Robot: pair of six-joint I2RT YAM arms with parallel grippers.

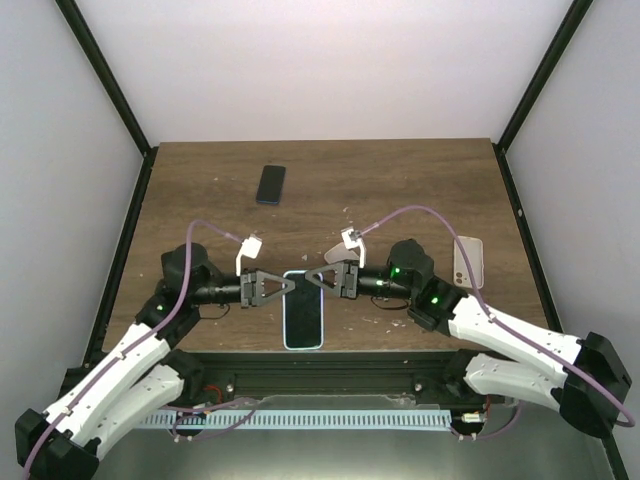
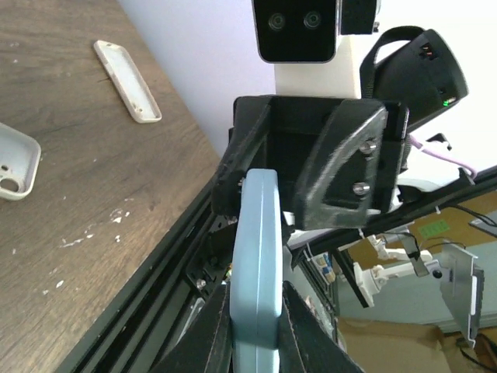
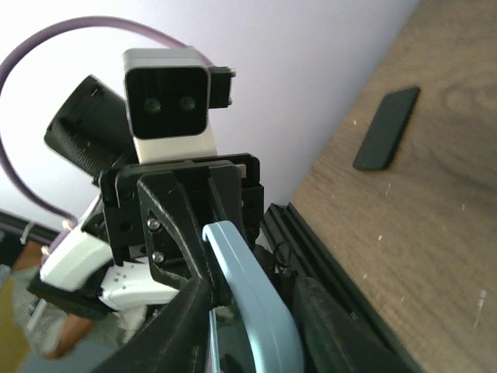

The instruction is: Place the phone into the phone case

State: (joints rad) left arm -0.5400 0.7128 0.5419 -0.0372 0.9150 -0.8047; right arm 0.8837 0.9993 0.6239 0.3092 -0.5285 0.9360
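The top view looks down from above and behind both arm bases, far enough back to take in the whole wooden surface (image 1: 400,190), with the left arm on its left. Each wrist view rides close behind its own claw and looks out along the fingers: the left claw (image 1: 288,285) camera faces right, the right claw (image 1: 314,278) camera faces left, each seeing the other's lens head-on. All three share the pale blue case (image 2: 256,256) between them; top and right wrist also share the dark phone (image 3: 387,128).
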